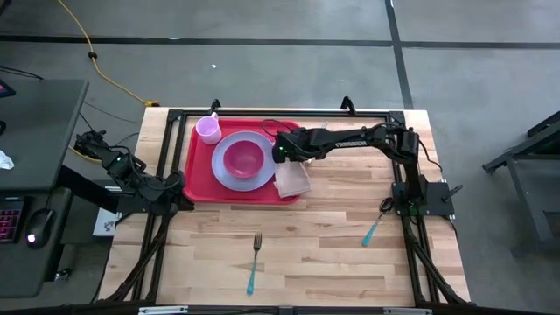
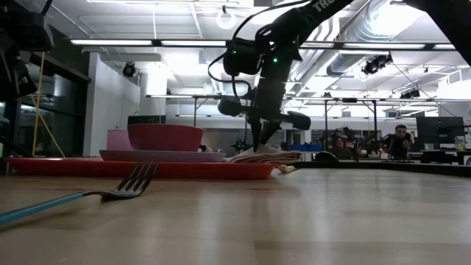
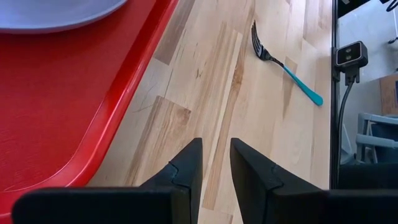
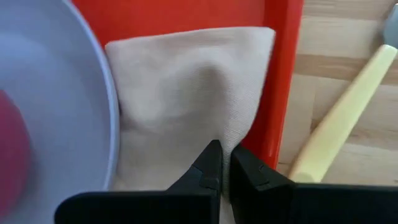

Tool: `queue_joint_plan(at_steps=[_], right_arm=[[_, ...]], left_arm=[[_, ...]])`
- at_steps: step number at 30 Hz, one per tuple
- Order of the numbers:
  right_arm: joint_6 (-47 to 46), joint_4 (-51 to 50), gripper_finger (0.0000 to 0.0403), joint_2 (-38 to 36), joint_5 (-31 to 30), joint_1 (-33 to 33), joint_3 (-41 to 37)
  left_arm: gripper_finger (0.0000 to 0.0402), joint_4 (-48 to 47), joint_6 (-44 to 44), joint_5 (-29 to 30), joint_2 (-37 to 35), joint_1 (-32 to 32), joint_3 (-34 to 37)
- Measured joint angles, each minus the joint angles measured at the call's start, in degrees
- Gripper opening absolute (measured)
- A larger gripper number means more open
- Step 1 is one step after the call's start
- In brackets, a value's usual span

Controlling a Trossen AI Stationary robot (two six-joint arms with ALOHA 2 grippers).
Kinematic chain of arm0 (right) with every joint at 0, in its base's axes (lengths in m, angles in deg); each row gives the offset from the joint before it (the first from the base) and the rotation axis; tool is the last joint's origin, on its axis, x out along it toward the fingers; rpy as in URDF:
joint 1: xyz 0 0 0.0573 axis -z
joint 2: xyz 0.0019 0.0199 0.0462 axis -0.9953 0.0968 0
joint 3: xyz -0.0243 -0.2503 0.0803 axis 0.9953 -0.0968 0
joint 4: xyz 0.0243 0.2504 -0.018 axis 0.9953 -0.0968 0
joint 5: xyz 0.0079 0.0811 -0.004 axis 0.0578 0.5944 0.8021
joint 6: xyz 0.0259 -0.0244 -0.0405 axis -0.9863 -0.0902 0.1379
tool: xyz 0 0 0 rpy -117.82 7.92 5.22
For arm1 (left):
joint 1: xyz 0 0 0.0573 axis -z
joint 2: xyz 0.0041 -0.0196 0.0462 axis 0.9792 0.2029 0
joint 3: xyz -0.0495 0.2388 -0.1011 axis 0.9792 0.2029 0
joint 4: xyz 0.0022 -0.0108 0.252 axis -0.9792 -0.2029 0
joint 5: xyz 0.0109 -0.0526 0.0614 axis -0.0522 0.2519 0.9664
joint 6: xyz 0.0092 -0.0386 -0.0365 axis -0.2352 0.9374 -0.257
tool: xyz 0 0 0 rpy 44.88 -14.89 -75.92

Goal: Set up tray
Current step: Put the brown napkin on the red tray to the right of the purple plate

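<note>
Right gripper (image 4: 222,163) is pinched shut on the beige napkin (image 4: 186,99), which lies on the red tray (image 4: 186,15) and overhangs its rim. Beside it sits the lavender plate (image 4: 56,112); beyond, the left gripper (image 3: 214,165), narrowly parted, empty, waits near the tray's edge.

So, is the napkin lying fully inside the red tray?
No. The napkin lies beside the plate and overhangs the tray's rim; the right gripper pinches it.

A pale butcher-block worktop (image 1: 332,236) carries a red tray (image 1: 199,175) toward its far left, a teal-handled fork (image 1: 254,261) near the front edge, a second teal-handled utensil (image 1: 374,226) at right, and a yellow-handled utensil (image 4: 339,127) just beside the tray's rim.
</note>
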Motion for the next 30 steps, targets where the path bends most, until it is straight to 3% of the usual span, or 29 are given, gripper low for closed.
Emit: queue_joint_plan(at_steps=[19,30], right_arm=[[-11.13,3.80,0.0000,3.34,0.16,-0.57,0.04],[-16.34,-0.66,0.0000,3.34,-1.65,-0.69,0.04]], left_arm=[[0.0111,0.00,0.00,0.13,0.00,0.02,0.00],[0.0111,-0.02,-0.06,-0.01,0.00,0.02,0.00]])
